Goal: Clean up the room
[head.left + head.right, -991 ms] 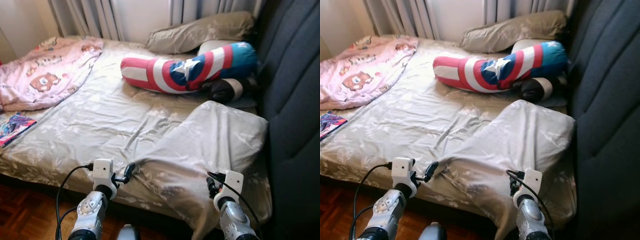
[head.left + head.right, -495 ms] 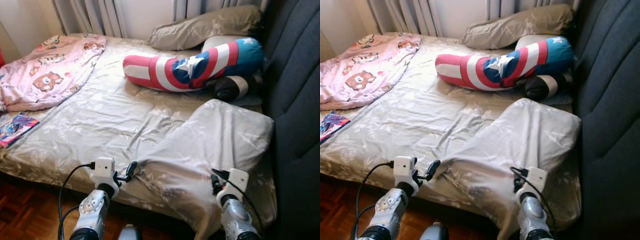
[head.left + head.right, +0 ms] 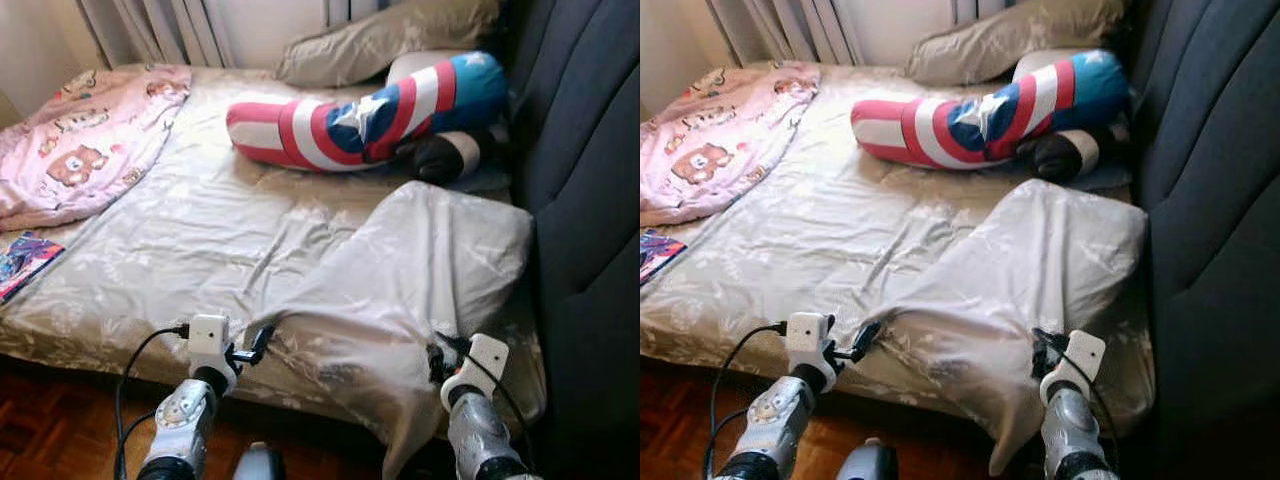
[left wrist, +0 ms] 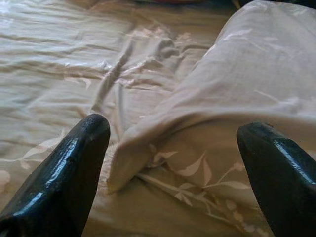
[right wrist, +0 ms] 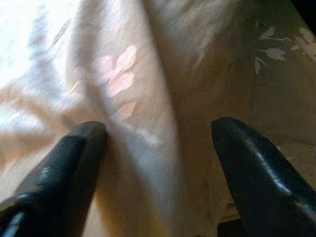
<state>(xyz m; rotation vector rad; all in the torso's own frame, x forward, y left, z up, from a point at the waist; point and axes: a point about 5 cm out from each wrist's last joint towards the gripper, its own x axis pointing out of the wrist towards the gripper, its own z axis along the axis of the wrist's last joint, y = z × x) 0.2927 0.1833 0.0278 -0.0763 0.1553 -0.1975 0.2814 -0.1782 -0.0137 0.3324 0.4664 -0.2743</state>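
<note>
I have both arms at the near edge of the bed (image 3: 150,260). My left tool (image 4: 168,163) is spread wide, fingers either side of the near corner of the beige pillow (image 3: 430,270), not touching it. My right tool (image 5: 158,168) is also wide, with pillow cloth between its fingers. The pillow lies by the dark headboard (image 3: 585,200); a striped bolster (image 3: 360,110) sits further back.

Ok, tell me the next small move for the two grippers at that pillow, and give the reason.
Probably ease both grippers forward and close them on the pillow's near edge. The left gripper has open fingers with the pillow's corner lying between them, and the right gripper is open with the pillow's cloth between its fingers. The pillow hangs crookedly over the bed's front edge.
</note>
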